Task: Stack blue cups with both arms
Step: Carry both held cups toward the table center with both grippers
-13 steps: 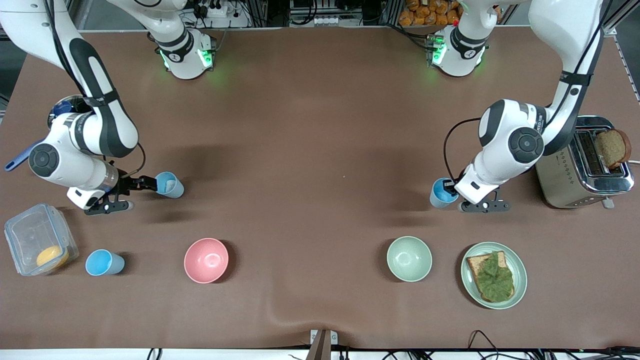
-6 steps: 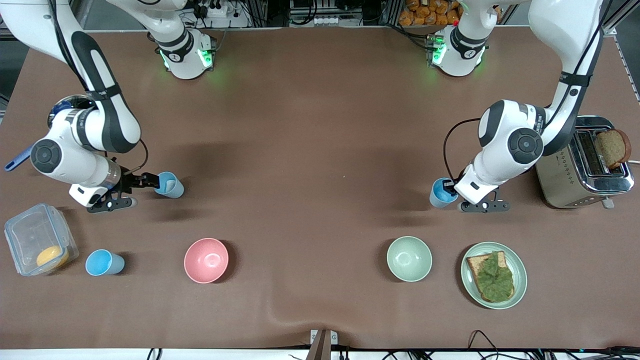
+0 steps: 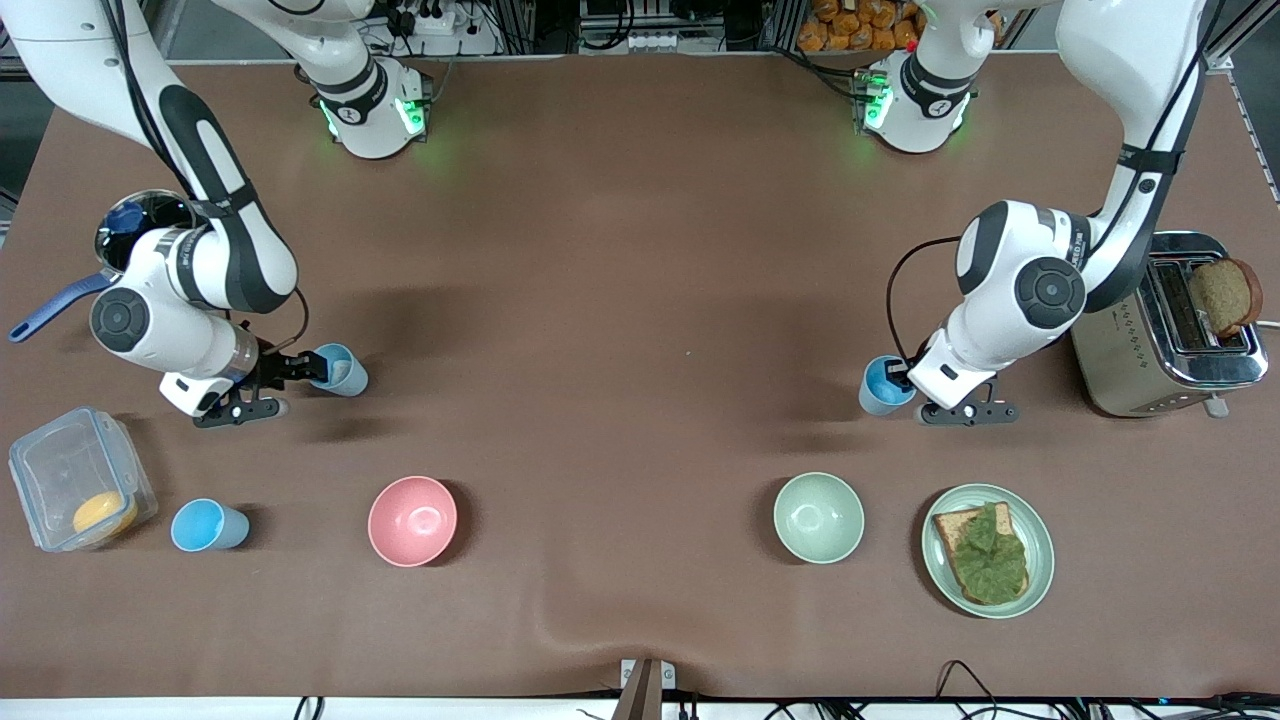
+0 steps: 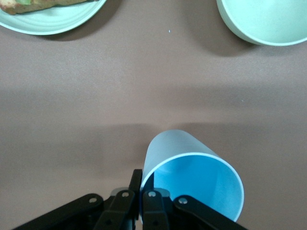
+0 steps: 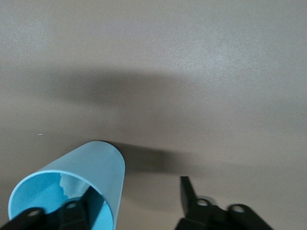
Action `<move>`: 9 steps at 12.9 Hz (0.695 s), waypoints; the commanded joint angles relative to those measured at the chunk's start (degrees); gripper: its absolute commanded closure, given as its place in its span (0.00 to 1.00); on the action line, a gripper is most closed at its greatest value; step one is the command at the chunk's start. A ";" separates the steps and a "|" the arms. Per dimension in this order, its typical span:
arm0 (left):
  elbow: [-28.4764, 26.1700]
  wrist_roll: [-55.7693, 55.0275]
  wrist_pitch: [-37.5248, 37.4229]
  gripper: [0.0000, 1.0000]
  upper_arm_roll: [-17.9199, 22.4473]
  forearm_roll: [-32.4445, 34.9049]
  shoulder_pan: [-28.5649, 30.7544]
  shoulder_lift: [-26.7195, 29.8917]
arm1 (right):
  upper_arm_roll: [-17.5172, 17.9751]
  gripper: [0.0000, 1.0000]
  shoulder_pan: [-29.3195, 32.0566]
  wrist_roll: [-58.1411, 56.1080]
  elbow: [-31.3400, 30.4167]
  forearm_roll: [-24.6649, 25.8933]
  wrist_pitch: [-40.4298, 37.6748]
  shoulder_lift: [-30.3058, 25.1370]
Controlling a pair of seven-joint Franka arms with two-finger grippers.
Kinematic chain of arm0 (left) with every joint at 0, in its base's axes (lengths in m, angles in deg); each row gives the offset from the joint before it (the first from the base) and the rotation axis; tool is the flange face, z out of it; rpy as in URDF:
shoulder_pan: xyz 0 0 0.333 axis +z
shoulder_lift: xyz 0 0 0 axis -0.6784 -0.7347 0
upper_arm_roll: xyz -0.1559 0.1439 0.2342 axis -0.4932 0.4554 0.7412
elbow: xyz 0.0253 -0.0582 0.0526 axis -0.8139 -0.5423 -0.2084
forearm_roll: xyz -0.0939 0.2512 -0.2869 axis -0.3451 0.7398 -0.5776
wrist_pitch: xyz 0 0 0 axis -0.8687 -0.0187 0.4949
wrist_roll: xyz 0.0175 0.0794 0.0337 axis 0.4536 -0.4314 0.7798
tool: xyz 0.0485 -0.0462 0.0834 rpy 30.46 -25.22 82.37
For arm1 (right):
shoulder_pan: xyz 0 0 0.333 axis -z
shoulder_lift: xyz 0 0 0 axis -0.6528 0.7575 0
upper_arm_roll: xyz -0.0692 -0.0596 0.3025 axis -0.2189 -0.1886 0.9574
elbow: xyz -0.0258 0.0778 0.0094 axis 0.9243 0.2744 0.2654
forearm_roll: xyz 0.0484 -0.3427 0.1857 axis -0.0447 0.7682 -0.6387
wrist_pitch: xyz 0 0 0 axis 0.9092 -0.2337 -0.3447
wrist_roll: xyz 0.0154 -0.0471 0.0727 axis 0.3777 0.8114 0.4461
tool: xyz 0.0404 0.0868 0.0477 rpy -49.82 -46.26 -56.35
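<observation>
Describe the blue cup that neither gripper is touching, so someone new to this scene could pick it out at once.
Start at the clear plastic container with a yellow item inside, at the right arm's end of the table, near the front camera. The free blue cup stands between it and the pink bowl. Unlike the other two blue cups, no gripper is at it.

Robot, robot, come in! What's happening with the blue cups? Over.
Left gripper shut on plain cup rim. Right gripper open astride white-patch cup wall. Third cup stands beside container. Nothing between held cups.
</observation>
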 commanded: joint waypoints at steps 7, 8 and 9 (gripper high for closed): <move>1.11 -1.05 -0.42 1.00 -0.29 0.44 0.06 0.76 | -0.19 1.00 -6.55 4.39 2.36 -4.70 -9.45 -5.04; 1.11 -1.05 -0.51 1.00 -0.37 0.44 0.06 0.85 | -0.19 1.00 -7.96 6.59 3.33 -4.70 -11.38 -5.30; 1.29 -1.13 -0.51 1.00 -0.98 0.36 0.06 0.85 | -0.19 1.00 -9.80 8.26 4.21 -4.70 -11.84 -5.91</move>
